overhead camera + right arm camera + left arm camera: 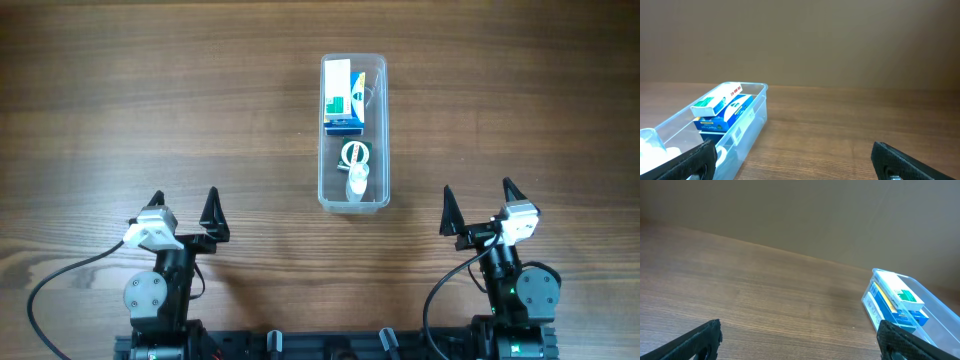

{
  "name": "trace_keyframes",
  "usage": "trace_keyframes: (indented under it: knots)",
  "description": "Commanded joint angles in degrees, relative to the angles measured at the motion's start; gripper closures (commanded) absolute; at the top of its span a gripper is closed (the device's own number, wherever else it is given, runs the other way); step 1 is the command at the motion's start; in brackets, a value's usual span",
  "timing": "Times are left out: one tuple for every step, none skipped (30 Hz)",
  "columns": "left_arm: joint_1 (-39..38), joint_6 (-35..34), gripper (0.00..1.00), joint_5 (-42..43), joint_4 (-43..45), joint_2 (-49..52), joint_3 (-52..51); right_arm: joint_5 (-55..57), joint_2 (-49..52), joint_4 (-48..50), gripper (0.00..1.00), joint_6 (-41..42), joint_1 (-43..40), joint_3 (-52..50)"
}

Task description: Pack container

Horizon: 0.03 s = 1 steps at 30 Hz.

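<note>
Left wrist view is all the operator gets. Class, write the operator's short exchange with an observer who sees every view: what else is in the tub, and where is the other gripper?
Operator: I see boxes stacked at one end of the tub. Anything else inside?
Observer: Yes. Overhead, a small white and green item lies in the tub's half nearer the arms.
Operator: And the other arm?
Observer: The right gripper is open and empty, off to the tub's right, touching nothing.
</note>
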Motion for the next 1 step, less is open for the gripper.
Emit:
trace_keyframes:
  knots:
    - [0.48, 0.94, 0.00, 0.68, -0.15, -0.57, -0.37, -1.14, -0.50, 0.15, 0.00, -1.01, -0.35, -0.15]
